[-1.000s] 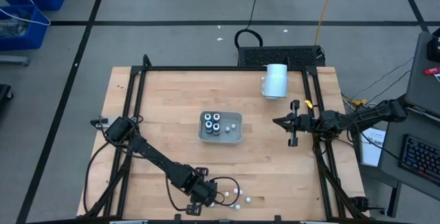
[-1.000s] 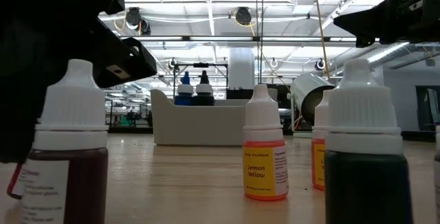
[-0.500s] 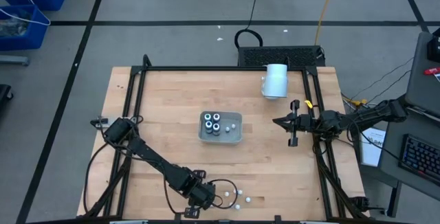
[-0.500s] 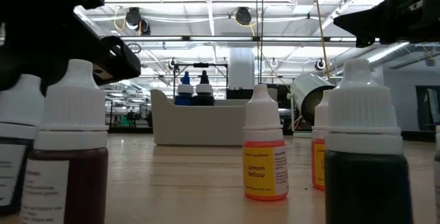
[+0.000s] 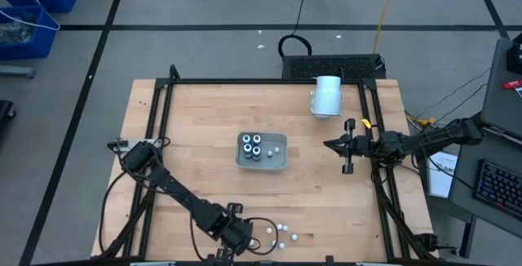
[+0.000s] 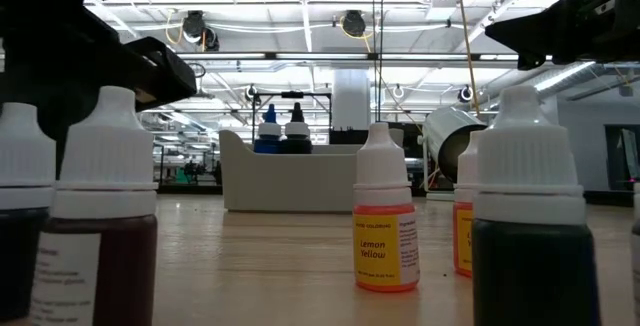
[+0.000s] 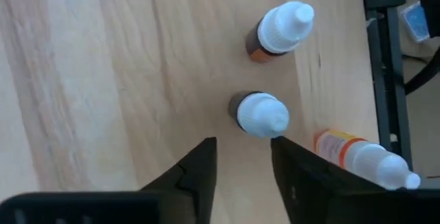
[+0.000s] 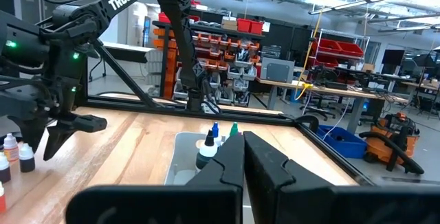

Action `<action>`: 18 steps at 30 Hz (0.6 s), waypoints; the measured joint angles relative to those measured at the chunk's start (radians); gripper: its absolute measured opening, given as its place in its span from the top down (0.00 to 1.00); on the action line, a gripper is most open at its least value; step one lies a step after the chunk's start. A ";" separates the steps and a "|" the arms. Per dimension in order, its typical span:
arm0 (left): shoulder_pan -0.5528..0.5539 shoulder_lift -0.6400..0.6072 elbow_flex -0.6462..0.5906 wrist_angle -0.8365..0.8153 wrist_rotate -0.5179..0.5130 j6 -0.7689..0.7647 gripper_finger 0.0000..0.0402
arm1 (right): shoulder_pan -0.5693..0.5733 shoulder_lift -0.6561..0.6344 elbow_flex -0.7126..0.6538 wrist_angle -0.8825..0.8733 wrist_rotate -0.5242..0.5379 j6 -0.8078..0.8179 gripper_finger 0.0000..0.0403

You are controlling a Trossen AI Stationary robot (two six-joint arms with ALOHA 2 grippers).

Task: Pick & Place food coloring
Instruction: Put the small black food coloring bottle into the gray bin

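Note:
Several small food coloring bottles with white caps (image 5: 280, 232) stand near the table's near edge. In the low view they loom close: a dark one (image 6: 105, 226), a yellow one (image 6: 385, 221), another dark one (image 6: 530, 226). My left gripper (image 5: 241, 235) is open just to their left, its fingers (image 7: 242, 148) on the near side of an upright bottle (image 7: 262, 114) without touching it. More bottles (image 5: 252, 146) stand in the pale tray (image 5: 263, 166) at mid-table. My right gripper (image 5: 328, 144) waits shut near the right edge.
A large white cylinder (image 5: 326, 95) lies at the table's far edge, right of centre. Black frame rails (image 5: 155, 127) run along the table's sides. Bare wood lies between the tray and the near group of bottles.
My left gripper has drawn back toward the table's left and near edge, away from the near group of bottles. In the low view this uncovers another white-capped bottle at the picture's left edge. The right arm has kept still.

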 joint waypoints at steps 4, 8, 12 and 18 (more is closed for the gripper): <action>0.000 0.000 0.000 -0.008 0.049 -0.001 0.51 | 0.000 0.000 0.000 0.000 0.000 0.000 1.00; 0.010 0.000 0.020 -0.022 0.081 -0.012 0.41 | 0.000 0.000 0.000 0.000 0.000 0.000 1.00; 0.025 0.000 0.065 -0.044 0.080 -0.004 0.34 | 0.000 0.000 0.000 0.000 0.000 0.000 1.00; 0.042 -0.002 0.088 -0.071 0.076 0.003 0.33 | 0.000 0.000 0.000 0.000 0.000 0.000 1.00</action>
